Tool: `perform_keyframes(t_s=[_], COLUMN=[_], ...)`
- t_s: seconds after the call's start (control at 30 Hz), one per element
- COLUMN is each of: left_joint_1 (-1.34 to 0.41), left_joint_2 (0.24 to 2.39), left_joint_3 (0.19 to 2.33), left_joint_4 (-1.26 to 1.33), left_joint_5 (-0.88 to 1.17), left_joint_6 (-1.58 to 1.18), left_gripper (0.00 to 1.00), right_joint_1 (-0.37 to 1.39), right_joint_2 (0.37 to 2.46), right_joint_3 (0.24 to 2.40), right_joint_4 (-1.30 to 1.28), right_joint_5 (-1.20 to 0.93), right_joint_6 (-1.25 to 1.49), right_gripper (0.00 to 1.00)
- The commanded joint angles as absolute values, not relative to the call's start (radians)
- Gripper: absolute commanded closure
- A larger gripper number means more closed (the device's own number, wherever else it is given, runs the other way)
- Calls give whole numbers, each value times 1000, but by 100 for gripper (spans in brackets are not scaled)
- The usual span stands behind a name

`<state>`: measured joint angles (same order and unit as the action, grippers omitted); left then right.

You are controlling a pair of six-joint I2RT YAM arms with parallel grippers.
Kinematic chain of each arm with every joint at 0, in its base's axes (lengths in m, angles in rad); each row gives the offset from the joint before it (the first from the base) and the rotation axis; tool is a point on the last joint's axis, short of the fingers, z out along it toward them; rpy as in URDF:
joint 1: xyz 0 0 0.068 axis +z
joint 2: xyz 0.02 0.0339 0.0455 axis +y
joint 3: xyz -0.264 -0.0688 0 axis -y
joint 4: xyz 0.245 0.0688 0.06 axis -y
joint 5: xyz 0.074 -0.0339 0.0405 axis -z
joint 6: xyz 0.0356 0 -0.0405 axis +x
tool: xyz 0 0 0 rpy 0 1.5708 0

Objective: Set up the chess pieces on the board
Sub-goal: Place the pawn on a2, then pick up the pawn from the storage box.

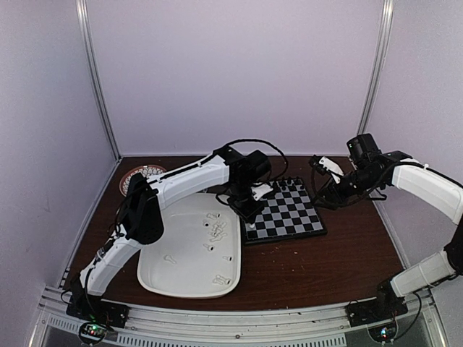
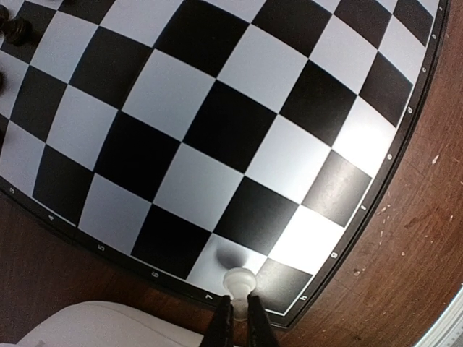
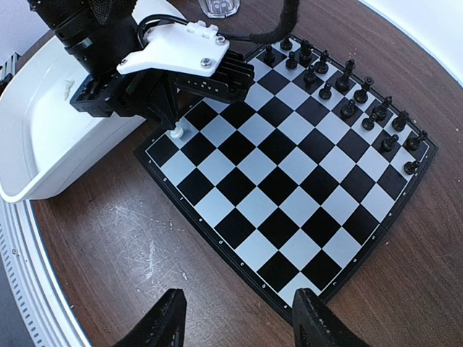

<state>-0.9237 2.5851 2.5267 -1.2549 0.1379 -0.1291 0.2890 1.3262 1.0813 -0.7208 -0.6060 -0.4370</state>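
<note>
White pawn (image 2: 239,280) pinched in left gripper (image 2: 239,302) over board (image 2: 217,130) edge square; right gripper (image 3: 239,318) jaws apart near board

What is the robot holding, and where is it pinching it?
The left gripper pinches a tiny white plastic chess piece by its upper part; its lower end pokes out. The right gripper holds nothing.

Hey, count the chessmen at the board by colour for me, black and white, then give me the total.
Black chessmen, in two rows along the far side of the board: 16
White chess piece, pinched in the left gripper over an edge square: 1
Total: 17
</note>
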Motion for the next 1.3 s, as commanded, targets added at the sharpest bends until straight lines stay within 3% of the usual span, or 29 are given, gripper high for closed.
perform_keyframes(t_s=[0.0, 0.3, 0.53, 0.93, 1.07, 1.27], left_joint_1=[-914, -914, -914, -914, -914, -905], left_joint_2=[2621, 2628, 2617, 2459, 2284, 2081], left_joint_3=[2542, 2543, 2552, 2543, 2415, 2107], left_joint_4=[-1250, -1255, -1254, -1190, -1133, -1169], left_joint_5=[133, 100, 93, 165, 144, -47], left_joint_6=[-128, -119, -126, -142, -143, -150], left_gripper=[99, 97, 75, 60, 57, 57], right_joint_1=[280, 279, 278, 278, 276, 278], right_joint_2=[1328, 1324, 1322, 1322, 1322, 1308], right_joint_3=[1072, 1070, 1067, 1066, 1067, 1053], right_joint_4=[-707, -703, -702, -703, -706, -716], right_joint_5=[-606, -609, -609, -609, -608, -591], right_joint_6=[-428, -429, -428, -430, -435, -476], right_gripper=[46, 46, 46, 46, 46, 45])
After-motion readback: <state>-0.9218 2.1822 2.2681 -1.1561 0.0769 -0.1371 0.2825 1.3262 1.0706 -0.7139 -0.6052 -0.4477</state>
